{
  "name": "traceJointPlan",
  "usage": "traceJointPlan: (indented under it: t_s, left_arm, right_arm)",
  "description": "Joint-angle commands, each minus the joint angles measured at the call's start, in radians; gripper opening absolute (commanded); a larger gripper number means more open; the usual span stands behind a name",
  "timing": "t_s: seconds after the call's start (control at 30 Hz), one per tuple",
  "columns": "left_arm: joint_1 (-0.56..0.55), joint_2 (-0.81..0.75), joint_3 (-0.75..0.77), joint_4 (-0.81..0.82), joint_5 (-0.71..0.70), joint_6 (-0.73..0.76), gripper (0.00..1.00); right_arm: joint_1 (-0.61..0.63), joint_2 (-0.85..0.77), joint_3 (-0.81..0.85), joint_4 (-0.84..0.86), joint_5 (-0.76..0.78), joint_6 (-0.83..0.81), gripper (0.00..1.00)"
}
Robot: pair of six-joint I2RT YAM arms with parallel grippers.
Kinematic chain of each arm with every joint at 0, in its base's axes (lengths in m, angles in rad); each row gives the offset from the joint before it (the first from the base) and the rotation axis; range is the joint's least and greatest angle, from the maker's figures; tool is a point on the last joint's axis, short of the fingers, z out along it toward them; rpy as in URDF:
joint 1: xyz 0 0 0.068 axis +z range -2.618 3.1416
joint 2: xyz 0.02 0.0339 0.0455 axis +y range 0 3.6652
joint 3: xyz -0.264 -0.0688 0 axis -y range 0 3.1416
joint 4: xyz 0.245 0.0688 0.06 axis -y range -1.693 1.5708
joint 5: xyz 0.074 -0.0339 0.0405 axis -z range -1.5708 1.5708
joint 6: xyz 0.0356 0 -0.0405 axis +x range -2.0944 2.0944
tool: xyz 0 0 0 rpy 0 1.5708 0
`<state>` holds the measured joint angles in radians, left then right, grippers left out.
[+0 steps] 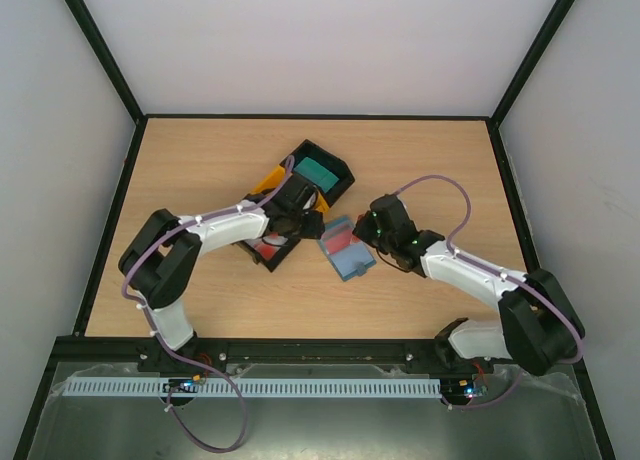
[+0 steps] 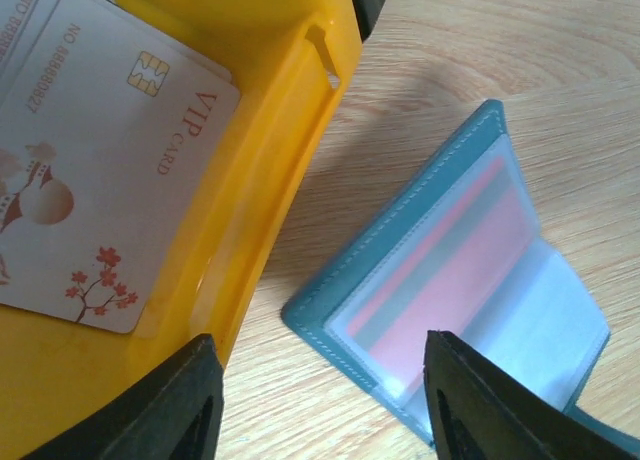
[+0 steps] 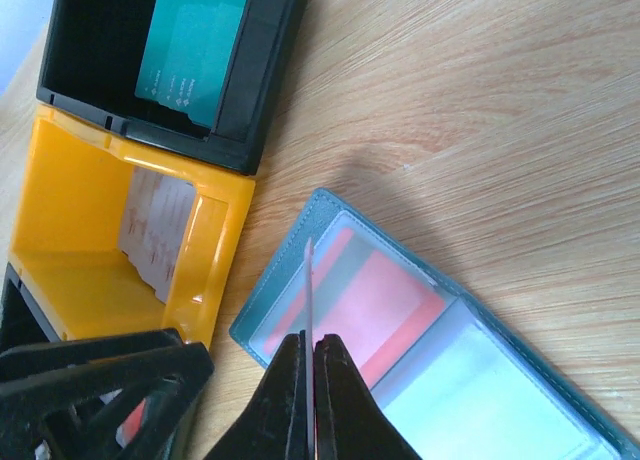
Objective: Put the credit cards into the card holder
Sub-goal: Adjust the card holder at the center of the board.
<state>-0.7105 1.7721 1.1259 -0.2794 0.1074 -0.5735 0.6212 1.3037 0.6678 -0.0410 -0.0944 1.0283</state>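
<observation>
Right wrist: right end effector (image 3: 313,345) pinches a credit card (image 3: 310,280) edge-on over the card holder (image 3: 470,380); left end effector (image 2: 320,380) released.

Light wood table (image 1: 420,160), plain white walls (image 1: 320,40), black frame posts (image 1: 100,50)

Each arm wears white shells over its long links, with black housings at the joints. The left arm (image 1: 215,230) and the right arm (image 1: 470,270) each carry a lilac cable (image 1: 440,178), tied on with small white clips, that arches free just behind the end effector. The left end effector (image 2: 320,350) has thick matte-black fingers (image 2: 185,405) with bevelled edges. The right end effector (image 3: 312,345) has the same black fingers, tapering to narrow tips. Tiny green lights (image 1: 412,242) glow just behind the right end effector.
</observation>
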Motion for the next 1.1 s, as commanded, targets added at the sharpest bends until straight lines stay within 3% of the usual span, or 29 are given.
traceJointPlan:
  t_s: [0.0, 0.2, 0.37, 0.5, 0.63, 0.9, 1.07]
  left_arm:
    - [0.042, -0.044, -0.065, 0.011, -0.002, 0.001, 0.60]
    - [0.023, -0.032, -0.075, 0.071, 0.098, 0.015, 0.63]
    - [0.010, 0.028, -0.014, 0.088, 0.041, 0.012, 0.65]
    - [0.009, 0.082, 0.039, 0.077, -0.049, 0.037, 0.74]
    - [0.009, 0.137, 0.067, 0.111, 0.019, 0.051, 0.75]
    - [0.004, 0.142, 0.012, 0.189, 0.122, 0.055, 0.67]
    - [-0.030, 0.108, -0.057, 0.204, 0.146, 0.037, 0.56]
  right_arm:
    - [0.003, -0.057, -0.030, -0.030, -0.001, -0.006, 0.02]
    - [0.003, -0.115, -0.047, -0.060, -0.010, -0.026, 0.02]
    - [0.003, -0.168, -0.048, -0.093, 0.006, -0.022, 0.02]
    - [0.003, -0.175, -0.053, -0.101, 0.005, -0.022, 0.02]
    - [0.003, -0.162, -0.053, -0.083, 0.005, -0.032, 0.02]
    - [0.002, -0.157, -0.082, -0.039, 0.013, -0.052, 0.02]
    - [0.002, -0.182, -0.080, -0.078, 0.039, -0.077, 0.02]
